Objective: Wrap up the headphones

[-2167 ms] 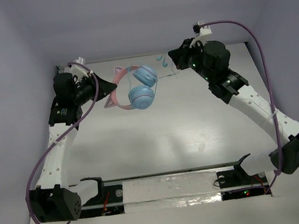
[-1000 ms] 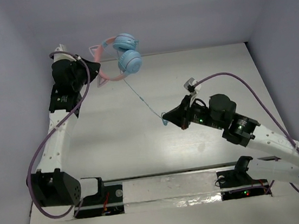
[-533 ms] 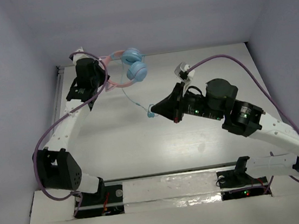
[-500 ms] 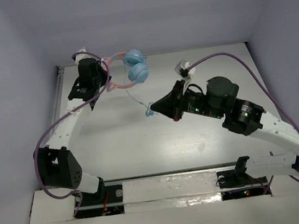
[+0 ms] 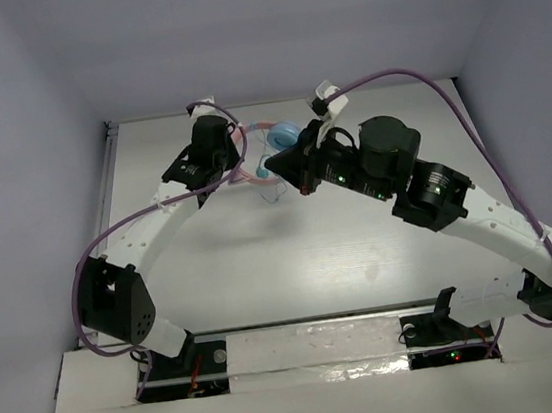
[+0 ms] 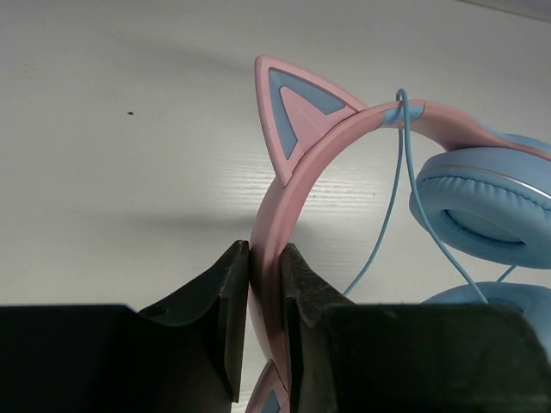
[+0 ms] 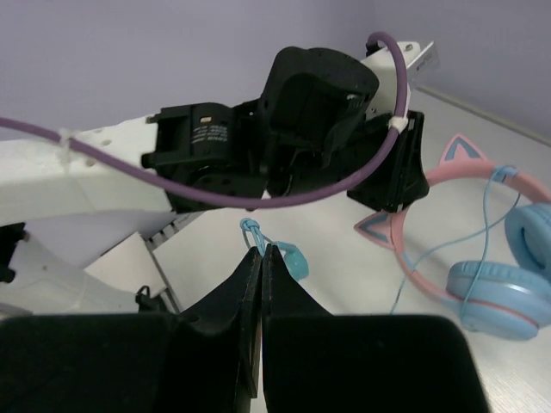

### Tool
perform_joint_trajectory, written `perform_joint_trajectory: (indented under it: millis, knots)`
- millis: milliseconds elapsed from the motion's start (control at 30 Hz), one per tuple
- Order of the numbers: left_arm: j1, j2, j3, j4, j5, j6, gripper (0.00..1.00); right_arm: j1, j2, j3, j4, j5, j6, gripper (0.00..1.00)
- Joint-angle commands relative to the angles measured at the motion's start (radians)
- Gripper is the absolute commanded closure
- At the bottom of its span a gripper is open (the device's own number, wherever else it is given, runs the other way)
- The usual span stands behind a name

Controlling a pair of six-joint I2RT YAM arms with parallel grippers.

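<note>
The headphones (image 6: 297, 163) have a pink cat-ear headband and light-blue ear cups (image 6: 482, 202). My left gripper (image 6: 264, 258) is shut on the headband and holds it above the table near the back middle (image 5: 240, 160). The thin light-blue cable (image 6: 399, 172) is draped over the headband. My right gripper (image 7: 261, 251) is shut on the cable near its plug end (image 7: 294, 260), close beside the headphones (image 5: 273, 164). In the top view only one ear cup (image 5: 285, 132) and a bit of the headband show between the two wrists.
Thick purple robot cables (image 5: 408, 46) arch over both arms. Purple walls close in the white table (image 5: 264, 268) on three sides. A metal rail (image 5: 314, 348) with the arm bases runs along the near edge.
My left gripper has carried the headphones right, from the back left toward the back middle. My right gripper has moved left with the cable end, closing in on the headphones.
</note>
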Motion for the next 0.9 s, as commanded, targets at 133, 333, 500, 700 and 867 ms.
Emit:
perform_joint_trajectory:
  millis: [133, 333, 500, 700, 867]
  knots:
    - [-0.039, -0.098, -0.045, 0.045, 0.009, 0.004, 1.00, 0.006, 0.045, 0.106, 0.018, 0.196, -0.081, 1.00]
    - [-0.039, -0.179, -0.126, 0.032, 0.044, 0.015, 1.00, -0.077, 0.062, 0.125, 0.053, 0.227, -0.075, 1.00]
    - [-0.068, -0.195, -0.160, -0.004, 0.041, 0.047, 1.00, -0.120, 0.103, 0.184, 0.072, 0.190, -0.064, 1.00]
    - [-0.106, -0.170, -0.177, -0.039, 0.044, 0.067, 1.00, -0.197, 0.181, 0.260, 0.063, 0.184, -0.066, 1.00]
    - [-0.126, -0.166, -0.197, -0.053, 0.069, 0.083, 1.00, -0.241, 0.215, 0.318, 0.045, 0.149, -0.057, 1.00]
